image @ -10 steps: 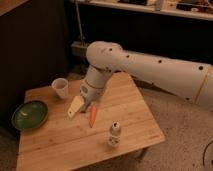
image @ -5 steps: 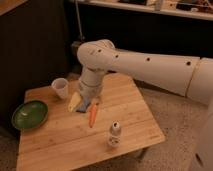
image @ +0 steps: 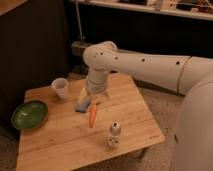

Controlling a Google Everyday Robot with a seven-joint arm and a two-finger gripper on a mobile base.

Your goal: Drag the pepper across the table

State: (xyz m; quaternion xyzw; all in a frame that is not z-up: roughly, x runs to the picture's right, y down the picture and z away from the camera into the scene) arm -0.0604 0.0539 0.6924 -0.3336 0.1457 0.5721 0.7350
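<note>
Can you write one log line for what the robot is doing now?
gripper: high above far tip of slim orange-red pepper | pepper: flat on light wooden table | stage: no contact yet

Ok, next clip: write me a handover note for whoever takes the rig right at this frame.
The claw is high over the middle of the table, above the upper end of the pepper; no contact yet.
The pepper lies flat mid-table, its upper end close by the sponge.
The cup stands at the far left, the bowl at the left edge, and the bottle nearer, right of the pepper.
Done: the claw is above the pepper.
Left: the drag across the table, probably steering clear of sponge and bottle.
</note>
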